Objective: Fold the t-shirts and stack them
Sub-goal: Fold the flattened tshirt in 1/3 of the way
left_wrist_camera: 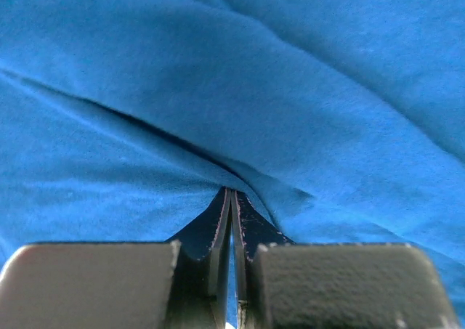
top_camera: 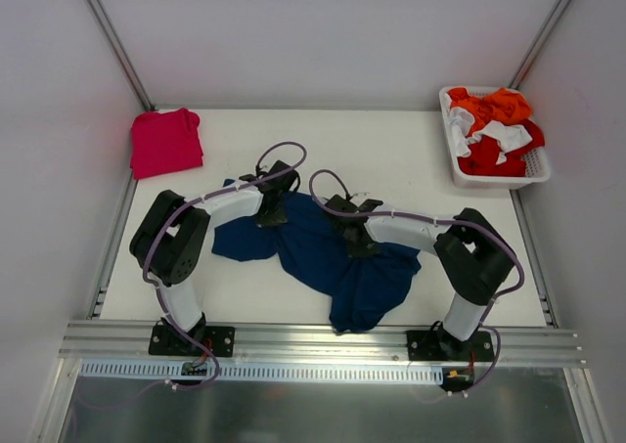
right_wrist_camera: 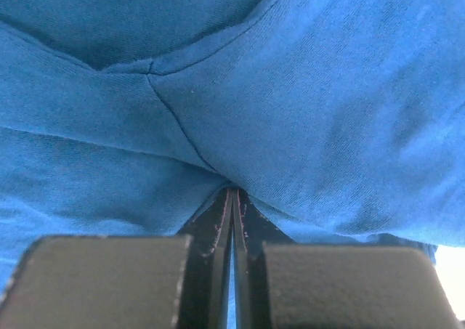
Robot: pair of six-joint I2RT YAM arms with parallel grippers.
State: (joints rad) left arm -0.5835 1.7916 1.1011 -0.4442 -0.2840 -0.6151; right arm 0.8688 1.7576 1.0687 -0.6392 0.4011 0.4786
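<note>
Left hand [left_wrist_camera: 231,195] and right hand [right_wrist_camera: 232,192] both closed tight, each pinching navy t-shirt [top_camera: 323,252] at middle of surface [top_camera: 411,150]. Pinkish-red t-shirt [top_camera: 166,142] looks folded, far-left corner: only one done so far. Navy t-shirt crumpled, not folded, not stacked; long axis runs far-left to near-right.
</note>
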